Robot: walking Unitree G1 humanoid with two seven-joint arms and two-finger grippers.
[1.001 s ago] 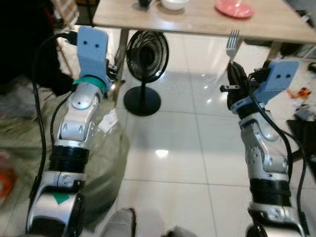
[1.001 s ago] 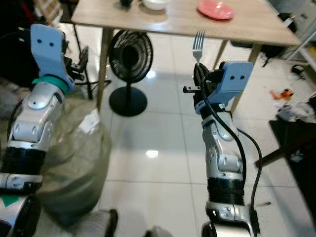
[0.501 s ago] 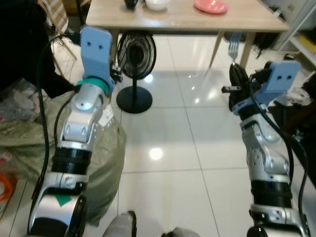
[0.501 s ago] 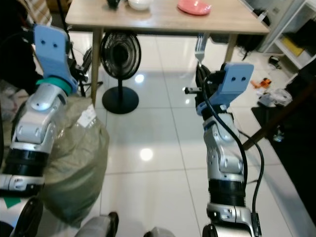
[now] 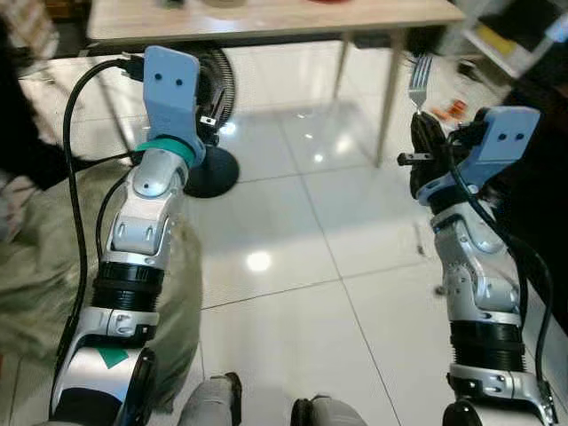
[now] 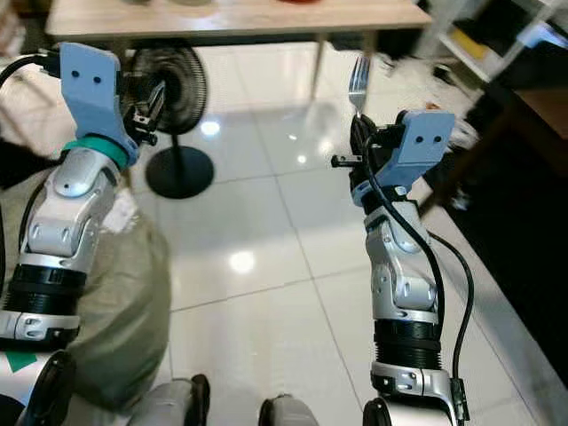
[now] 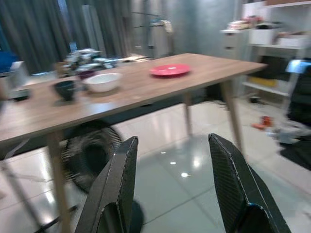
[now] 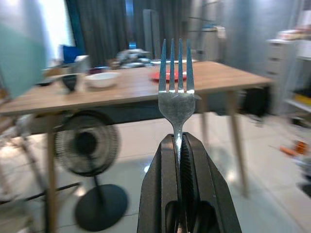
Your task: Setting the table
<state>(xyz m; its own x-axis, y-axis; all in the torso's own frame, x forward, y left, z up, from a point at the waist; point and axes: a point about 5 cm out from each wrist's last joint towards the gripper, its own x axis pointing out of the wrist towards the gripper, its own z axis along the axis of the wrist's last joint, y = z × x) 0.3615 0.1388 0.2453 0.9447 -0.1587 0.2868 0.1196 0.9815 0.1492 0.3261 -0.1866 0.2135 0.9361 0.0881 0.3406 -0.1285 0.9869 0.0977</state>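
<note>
My right gripper (image 5: 425, 120) is raised at the right and shut on the handle of a silver fork (image 5: 419, 74), which stands upright with its tines up. In the right wrist view the fork (image 8: 176, 92) rises from between the closed fingers (image 8: 163, 165). My left gripper (image 7: 172, 140) is raised at the left, open, with nothing between its fingers. A wooden table (image 7: 146, 92) stands ahead across the tiled floor. On it are a pink plate (image 7: 169, 70), a white bowl (image 7: 102, 81) and a dark cup (image 7: 65, 90).
A black standing fan (image 6: 177, 115) is on the floor beside the table's leg. A grey-green bag (image 6: 124, 293) lies by my left side. White shelves (image 7: 272, 43) and dark furniture (image 6: 524, 133) stand to the right. Glossy floor tiles lie between me and the table.
The whole picture has shifted: the table now sits higher and further left, and more of the room's right side shows. Both arms keep their pose, the fork still held.
</note>
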